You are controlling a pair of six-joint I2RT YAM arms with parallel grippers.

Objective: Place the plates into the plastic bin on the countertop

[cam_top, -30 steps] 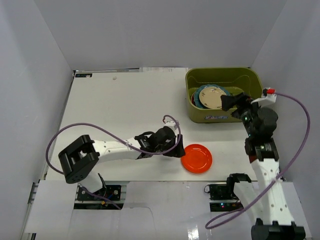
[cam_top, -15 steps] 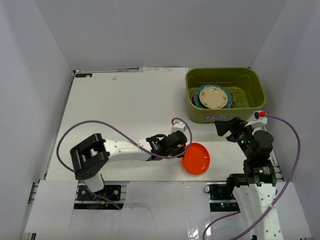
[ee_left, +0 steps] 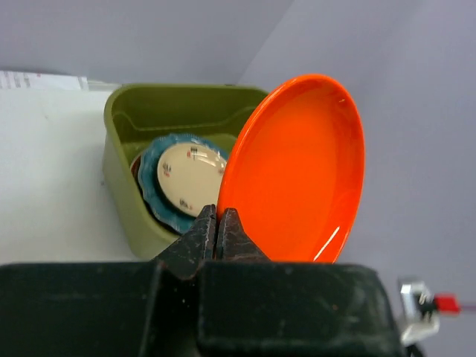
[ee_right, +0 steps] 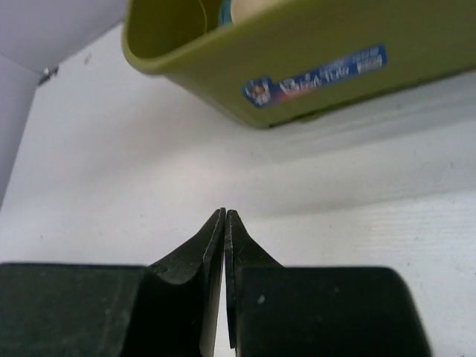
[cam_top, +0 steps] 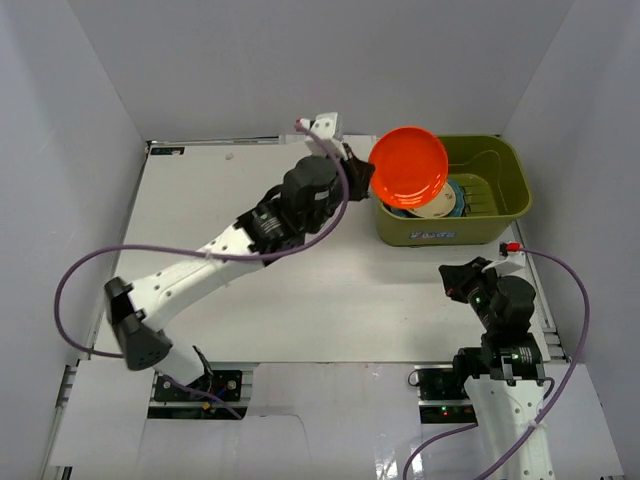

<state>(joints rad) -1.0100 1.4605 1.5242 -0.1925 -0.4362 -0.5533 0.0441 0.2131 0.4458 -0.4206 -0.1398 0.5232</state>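
Left end effector clamps the plain round orange plate by its rim, tilted above the olive-green rectangular plastic bin's left end. Best to level it over the stacked plates inside, lower, then release. Right end effector, pinched together and empty, sits before the bin.

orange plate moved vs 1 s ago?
Yes. The orange plate lay on the countertop in front of the plastic bin; now it is lifted, tilted over the bin's left rim, held by the left gripper.
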